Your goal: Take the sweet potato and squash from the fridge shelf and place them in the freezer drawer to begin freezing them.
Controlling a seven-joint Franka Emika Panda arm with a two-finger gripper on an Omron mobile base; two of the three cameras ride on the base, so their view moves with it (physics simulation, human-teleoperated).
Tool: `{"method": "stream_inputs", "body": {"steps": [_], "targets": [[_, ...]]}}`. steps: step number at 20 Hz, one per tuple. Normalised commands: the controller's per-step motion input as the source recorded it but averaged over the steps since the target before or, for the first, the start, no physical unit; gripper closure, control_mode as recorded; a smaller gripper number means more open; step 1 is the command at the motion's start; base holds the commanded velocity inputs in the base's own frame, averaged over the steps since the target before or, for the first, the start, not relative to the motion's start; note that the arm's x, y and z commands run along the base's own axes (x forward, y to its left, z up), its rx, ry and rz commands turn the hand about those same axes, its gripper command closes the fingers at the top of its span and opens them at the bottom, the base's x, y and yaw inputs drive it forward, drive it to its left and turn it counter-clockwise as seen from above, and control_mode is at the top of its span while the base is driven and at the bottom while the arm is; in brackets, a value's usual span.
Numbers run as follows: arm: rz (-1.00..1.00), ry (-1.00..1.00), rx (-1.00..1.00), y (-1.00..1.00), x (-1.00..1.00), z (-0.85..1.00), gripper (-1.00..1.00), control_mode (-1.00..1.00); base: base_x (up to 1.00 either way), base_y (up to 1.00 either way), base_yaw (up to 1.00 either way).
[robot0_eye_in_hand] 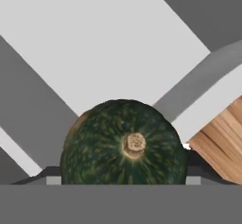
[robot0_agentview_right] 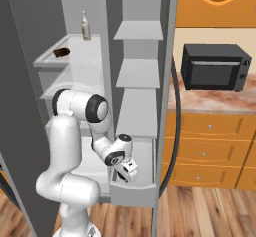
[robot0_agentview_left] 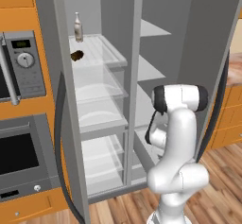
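Now we have the squash point(robot0_eye_in_hand: 124, 145) gripped in our tool point(robot0_agentview_right: 128, 172), low over the freezer drawer point(robot0_agentview_right: 145, 181), ready to drop; the sweet potato point(robot0_agentview_left: 77, 55) waits on the fridge shelf point(robot0_agentview_left: 101, 53).

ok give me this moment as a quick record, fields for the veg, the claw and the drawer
squash: dark green, stem facing the hand camera, held at the claw
claw: low over the freezer drawer, shut on the squash
sweet potato: lying on the fridge shelf, near the bottle
fridge shelf: upper left compartment
freezer drawer: pulled out, light grey
squash in drawer: not yet released
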Motion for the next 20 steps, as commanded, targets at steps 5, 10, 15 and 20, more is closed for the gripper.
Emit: {"method": "stream_inputs", "body": {"steps": [5,10,15,20], "targets": [[0.00,0.09,0.06,-0.06,0.00,-0.35,1.00,-1.00,0.00,0.00,0.00],[0.00,0.11,0.04,-0.01,-0.01,-0.37,1.00,-1.00,0.00,0.00,0.00],[0.00,0.08,0.01,0.00,-0.10,-0.26,-1.00,-1.00,0.00,0.00,0.00],[0.00,0.02,0.01,0.00,-0.12,-0.18,-1.00,-1.00,0.00,0.00,0.00]]}}
